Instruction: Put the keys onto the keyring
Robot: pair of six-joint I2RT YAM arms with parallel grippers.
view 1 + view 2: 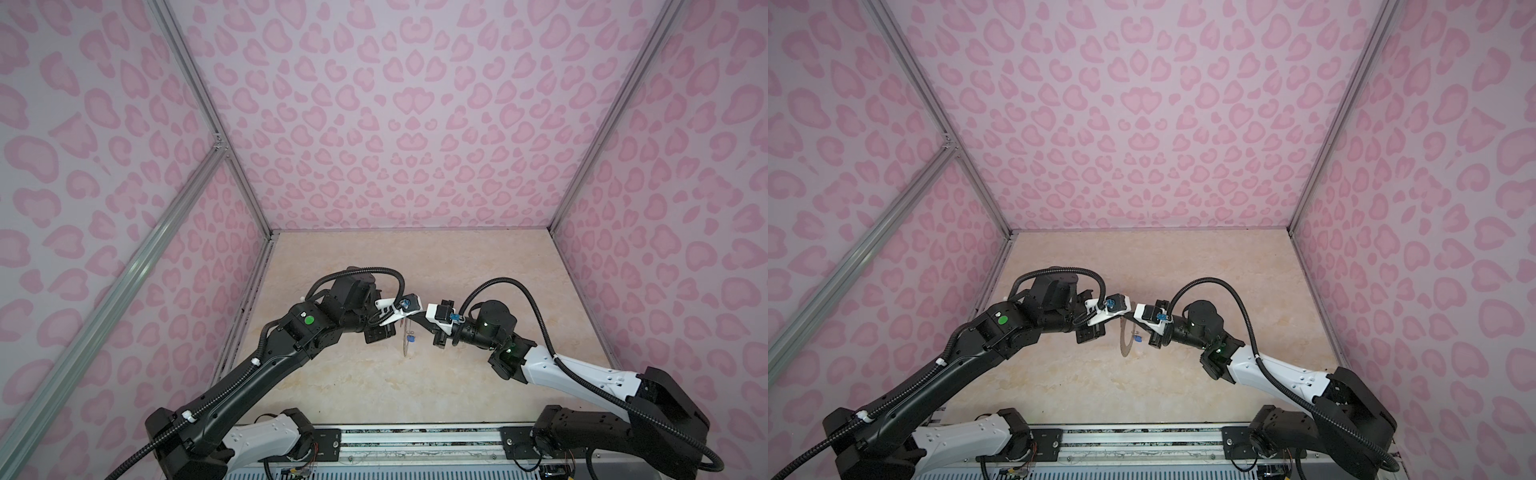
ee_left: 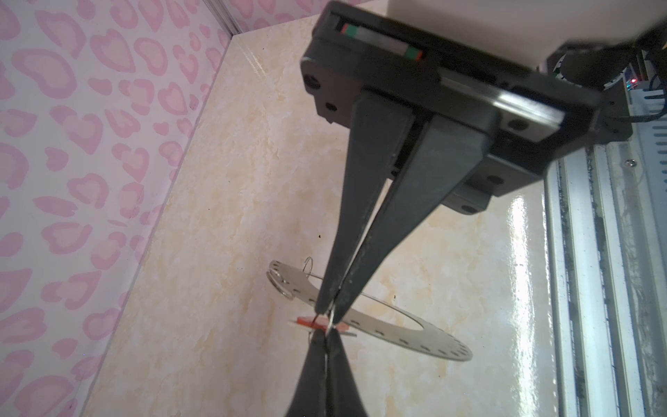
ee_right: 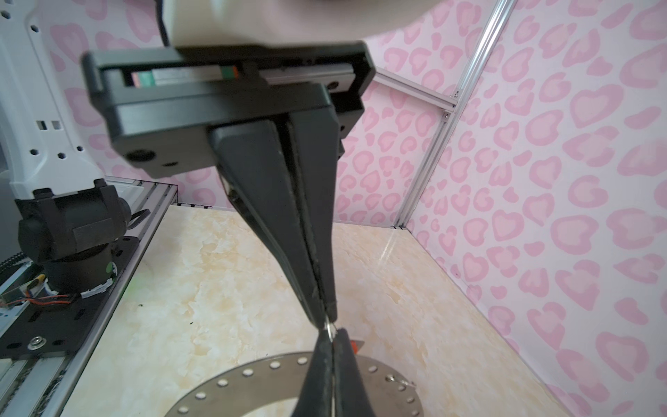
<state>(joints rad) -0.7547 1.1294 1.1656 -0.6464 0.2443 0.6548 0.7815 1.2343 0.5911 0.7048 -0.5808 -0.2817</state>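
Left jaws and right jaws were both pinched shut, tip to tip, at the red-tagged key [image 2: 306,322] by the rim of the keyring [image 2: 397,335], which stood on edge over the counter [image 2: 252,180]. Blue-tagged key [image 1: 411,340] apparently already hung; red key still to be attached.

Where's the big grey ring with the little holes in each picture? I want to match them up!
In a top view: the keyring is a thin upright sliver in the lower middle.
In a top view: a narrow oval at that same spot.
Left wrist: a tilted disc behind the red-orange tag.
Right wrist: a wide holed arc beside that tag.
Shared landmark: the silver rail, seen in all four.
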